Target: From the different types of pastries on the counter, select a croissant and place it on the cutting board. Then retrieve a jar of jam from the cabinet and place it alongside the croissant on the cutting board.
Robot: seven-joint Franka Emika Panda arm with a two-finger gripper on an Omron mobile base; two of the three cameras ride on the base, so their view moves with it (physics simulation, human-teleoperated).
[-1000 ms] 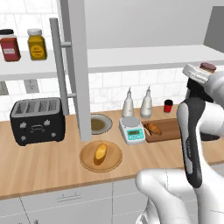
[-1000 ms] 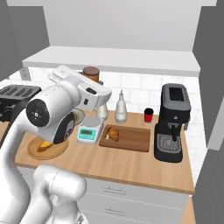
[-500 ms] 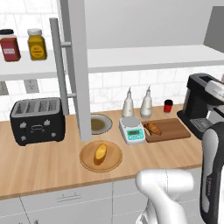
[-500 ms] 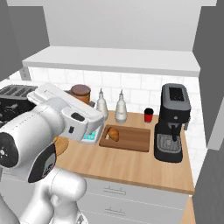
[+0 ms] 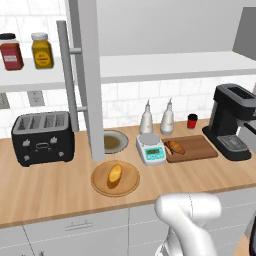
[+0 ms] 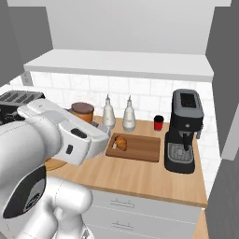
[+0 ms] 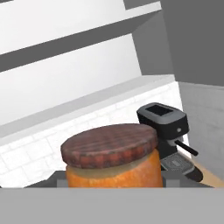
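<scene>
behind, counter (image 5: 60,185) holds croissant (image 5: 175,147) on cutting board (image 5: 200,145); tool grips jar of jam (image 7: 111,159).

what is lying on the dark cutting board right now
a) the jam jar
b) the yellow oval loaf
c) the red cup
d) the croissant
d, the croissant lies at the left end of the cutting board, while the paler loaf sits on the round plate and the jar of jam is up at the gripper.
</scene>
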